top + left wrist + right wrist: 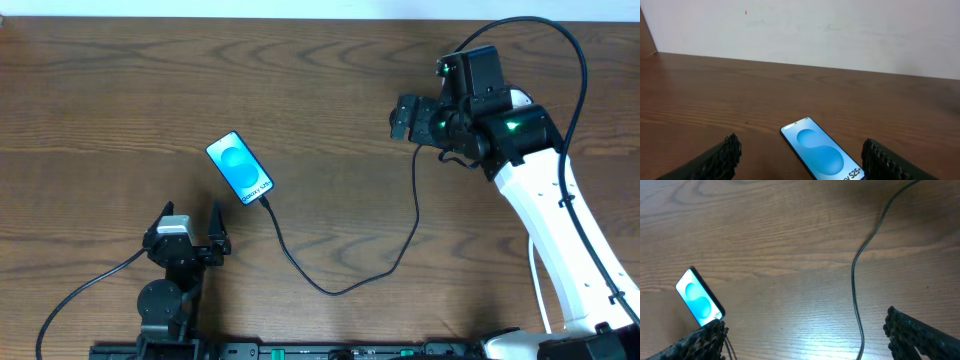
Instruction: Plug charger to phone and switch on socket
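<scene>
The phone [240, 167] lies flat on the table [100, 100], the charger cable [854, 282] touching its lower end. The cable looks thin and floppy — best pinched near its hard tip. The left claw [191, 215] and right claw [805, 322] both gape apart, empty.

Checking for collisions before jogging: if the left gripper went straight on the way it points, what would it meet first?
Hard to say; the phone lies on the table ahead of the open left gripper, though how low the gripper travels is unclear.

Black-framed phone [240, 167] with blue-cyan screen, black charger [853, 280], brown wood-grain table [120, 80] (darker streaks).
</scene>
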Available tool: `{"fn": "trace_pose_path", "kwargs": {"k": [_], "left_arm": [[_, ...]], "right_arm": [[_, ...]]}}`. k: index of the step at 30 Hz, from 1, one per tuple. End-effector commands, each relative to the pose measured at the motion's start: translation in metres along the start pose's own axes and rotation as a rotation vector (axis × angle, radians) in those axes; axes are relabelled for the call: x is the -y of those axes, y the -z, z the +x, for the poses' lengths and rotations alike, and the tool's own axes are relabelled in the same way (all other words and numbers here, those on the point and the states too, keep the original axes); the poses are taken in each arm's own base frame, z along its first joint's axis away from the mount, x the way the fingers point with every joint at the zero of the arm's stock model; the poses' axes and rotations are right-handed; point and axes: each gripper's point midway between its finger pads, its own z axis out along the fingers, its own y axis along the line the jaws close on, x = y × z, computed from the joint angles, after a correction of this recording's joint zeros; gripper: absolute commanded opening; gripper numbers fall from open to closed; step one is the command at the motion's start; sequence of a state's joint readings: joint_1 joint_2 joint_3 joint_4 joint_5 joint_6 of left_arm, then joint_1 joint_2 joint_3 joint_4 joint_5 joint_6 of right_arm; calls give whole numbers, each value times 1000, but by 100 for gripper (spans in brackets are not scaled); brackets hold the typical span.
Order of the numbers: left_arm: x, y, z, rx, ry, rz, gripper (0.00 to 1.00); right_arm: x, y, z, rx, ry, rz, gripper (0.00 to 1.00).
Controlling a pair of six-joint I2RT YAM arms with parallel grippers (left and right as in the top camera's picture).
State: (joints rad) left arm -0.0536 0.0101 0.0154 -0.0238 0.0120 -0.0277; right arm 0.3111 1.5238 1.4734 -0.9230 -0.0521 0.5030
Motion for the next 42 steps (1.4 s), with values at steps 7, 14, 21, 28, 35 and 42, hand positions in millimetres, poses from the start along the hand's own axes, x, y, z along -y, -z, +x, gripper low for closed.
{"fn": "trace_pose_path", "kwargs": {"k": [7, 14, 21, 28, 35, 42], "left_arm": [[-5, 0, 15, -50, -19, -22, 79], [-9, 0, 15, -49, -10, -34, 79], [-10, 0, 15, -48, -6, -37, 79], [-10, 0, 15, -47, -6, -37, 79], [-10, 0, 15, -50, -6, -38, 79], [-10, 0, 15, -50, -6, -38, 79]], "right_arm": [[-3, 8, -4, 25, 16, -6, 99], [-3, 8, -4, 25, 16, -6, 99], [-3, 8, -4, 25, 16, -6, 99], [-3, 8, -4, 25, 16, -6, 99], [-3, 8, -4, 25, 16, -6, 99], [-3, 8, -4, 24, 16, -6, 99]]}}
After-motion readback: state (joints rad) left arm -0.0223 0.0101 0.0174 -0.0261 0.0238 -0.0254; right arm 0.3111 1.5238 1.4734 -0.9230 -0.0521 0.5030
